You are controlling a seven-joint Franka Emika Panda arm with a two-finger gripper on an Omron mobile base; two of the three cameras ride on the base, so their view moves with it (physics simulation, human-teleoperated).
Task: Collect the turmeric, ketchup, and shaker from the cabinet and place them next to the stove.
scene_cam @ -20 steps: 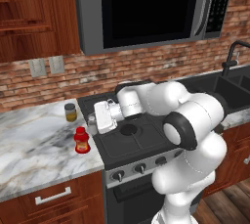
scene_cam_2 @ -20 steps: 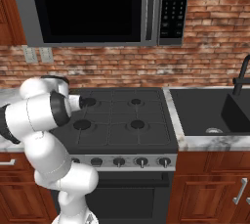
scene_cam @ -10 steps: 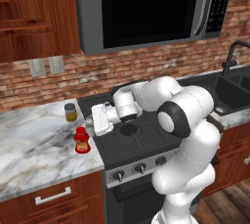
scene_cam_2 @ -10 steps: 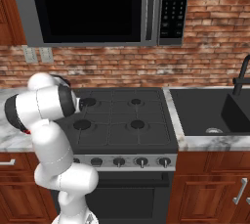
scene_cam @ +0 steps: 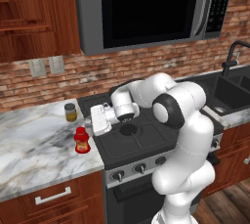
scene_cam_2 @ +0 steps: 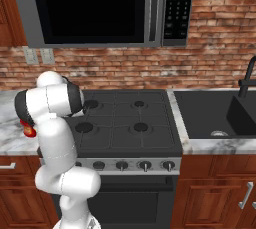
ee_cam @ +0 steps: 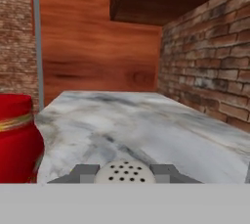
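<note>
Left base view: arm folded low, reaching sideways over the stove (scene_cam: pixel 141 140); gripper (scene_cam: pixel 91 122) clamps the shaker (ee_cam: pixel 125 171) above the worktop (scene_cam: pixel 34 145) edge, near the ketchup (scene_cam: pixel 82 140).

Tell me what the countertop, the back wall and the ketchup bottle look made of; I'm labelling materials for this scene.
The countertop looks like polished marble: white with grey veining and a soft sheen. The back wall looks like matte red-brown brick with pale mortar lines. The ketchup looks like smooth, glossy red plastic with a yellowish label band, though glass cannot be ruled out.
</note>
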